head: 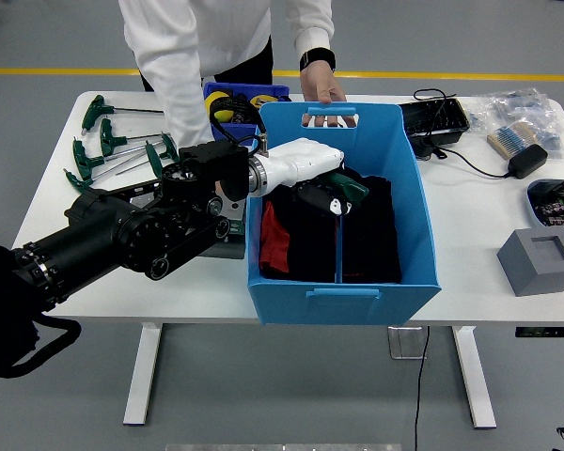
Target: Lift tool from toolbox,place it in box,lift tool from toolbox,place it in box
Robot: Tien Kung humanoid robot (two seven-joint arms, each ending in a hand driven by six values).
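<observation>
My left hand (321, 193) reaches in from the left over the blue box (421, 202) and is shut on a T-handle tool (337, 246). The tool's green handle sits in the fingers. Its thin shaft points toward the box's front wall, low over the black cloth (371, 235) inside. A red item (273, 240) lies at the cloth's left side. The green tool stand (231, 242) left of the box is mostly hidden behind my forearm. A person stands at the far side with one hand (323, 94) on the box's far rim.
Several green T-handle wrenches (113, 150) lie at the far left. A small blue bin (235, 97) stands behind the box. To the right are a black tray (434, 117), a charger with cable (526, 162) and a grey foam block (540, 258).
</observation>
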